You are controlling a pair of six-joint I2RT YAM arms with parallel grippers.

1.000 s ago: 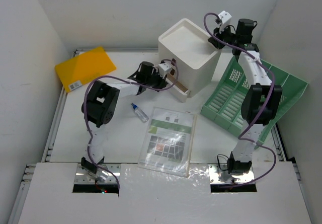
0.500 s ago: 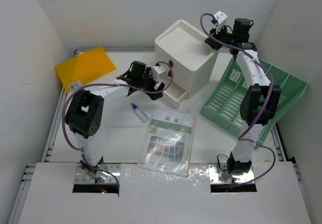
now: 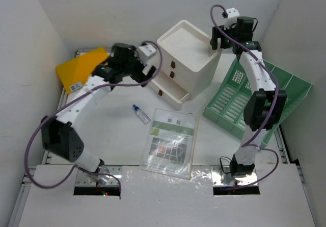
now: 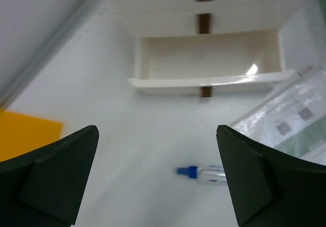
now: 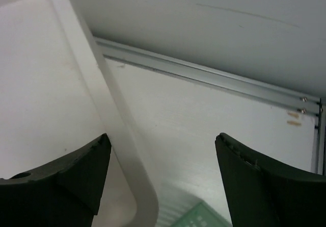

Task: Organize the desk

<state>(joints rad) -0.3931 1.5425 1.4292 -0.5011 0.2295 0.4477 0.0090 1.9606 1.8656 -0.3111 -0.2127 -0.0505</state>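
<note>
Worktop (image 3: 109, 135) fills the cell: rigid, fixed, matte white, nothing to grab on it. The handling is all in the loose items.

- Left pincer (image 4: 157, 130): wide, empty, above the worktop and looking at the open bottom drawer (image 4: 204, 66) of the drawer box (image 3: 186, 48) at 12 o'clock.
- Right pincer (image 5: 162, 137): wide, empty, over the box's far top corner.
- Dropper bottle (image 3: 141, 114), just off centre toward 9 o'clock: probably light, round and prone to rolling. Pinch across mid-body, not the blue cap.
- Laminated sheet (image 3: 170, 140) at 6 o'clock: flat, glossy, likely slippery. Take an edge or corner.
- Yellow folder (image 3: 84, 69) at 10 o'clock: thin, probably floppy. Edge grip.
- Green tray (image 3: 239, 102) at 3 o'clock: stiff-looking slotted plastic. Grip a side wall.
</note>
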